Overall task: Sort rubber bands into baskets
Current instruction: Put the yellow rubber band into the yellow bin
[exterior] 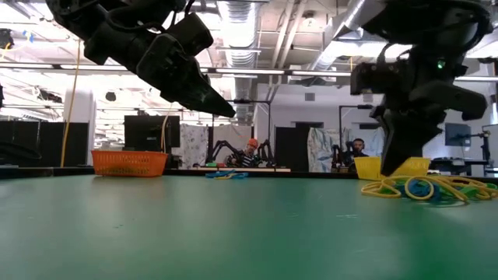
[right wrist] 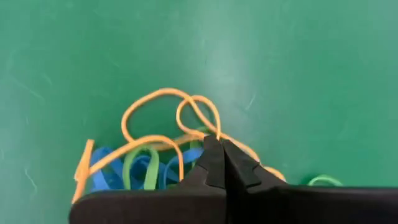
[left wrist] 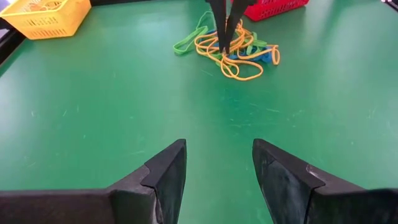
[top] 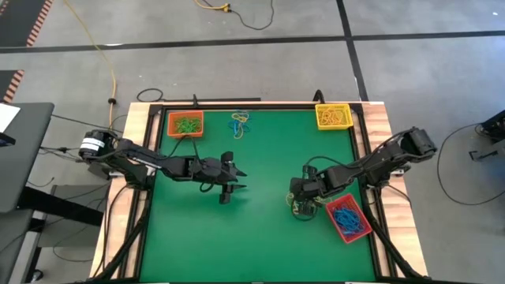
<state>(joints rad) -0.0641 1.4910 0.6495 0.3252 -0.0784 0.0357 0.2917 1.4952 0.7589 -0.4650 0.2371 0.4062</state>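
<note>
- In the high view the orange basket [top: 185, 124] at the upper left of the mat already holds green bands, the yellow basket [top: 333, 116] at the upper right holds yellow ones, and the red basket [top: 348, 219] at the lower right holds blue ones, so much of the sorting looks done.
- Two heaps are left: a small pile [top: 240, 123] at the top centre of the mat, and a mixed tangle of rubber bands [left wrist: 229, 46] just left of the red basket.
- The right gripper [right wrist: 220, 157] stands down in this tangle with its jaws together, pinching a yellow loop [right wrist: 198, 115].
- The left gripper [left wrist: 217, 177] hangs over bare mat in the middle, jaws apart and holding nothing.
- I cannot count the bands in either heap, because they overlap.
- In the low view the red basket is not seen, and the right arm covers part of the yellow basket.
</note>
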